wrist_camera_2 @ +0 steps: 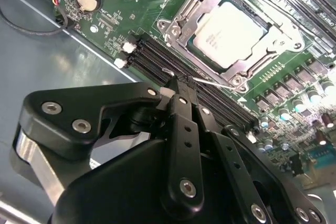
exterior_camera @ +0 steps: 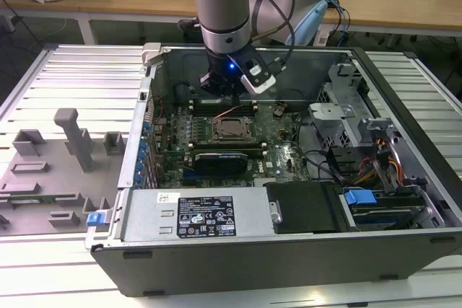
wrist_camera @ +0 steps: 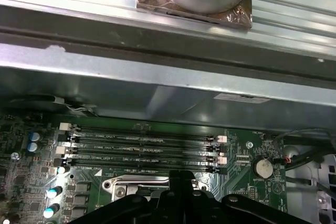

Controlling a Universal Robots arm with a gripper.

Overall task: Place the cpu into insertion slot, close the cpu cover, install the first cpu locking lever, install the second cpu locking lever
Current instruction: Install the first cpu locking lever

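Note:
The cpu point(wrist_camera_2: 231, 27), a silver-topped square chip, lies in the insertion slot point(wrist_camera_2: 171, 29) on the green board. The silver cpu cover point(wrist_camera_2: 252, 61) lies flat around the chip, whose top shows through the cover's window. A thin silver locking lever point(wrist_camera_2: 212, 82) slants up from the socket's edge over the memory slots. My black gripper point(wrist_camera_2: 177, 83) hangs just above that edge, fingers shut together, tips right at the lever's end. I cannot tell whether they pinch it. In the exterior view the gripper point(exterior_camera: 220, 97) is over the board just behind the cpu point(exterior_camera: 232, 130).
The open computer case point(exterior_camera: 144, 229) lies on a slatted metal table. Long black memory slots point(wrist_camera: 142, 145) run between the socket and the case wall. A coin battery point(wrist_camera: 262, 168) and cables sit nearby. A black card point(exterior_camera: 227, 158), drive bays point(exterior_camera: 382, 200) and grey fixtures point(exterior_camera: 68, 135) surround it.

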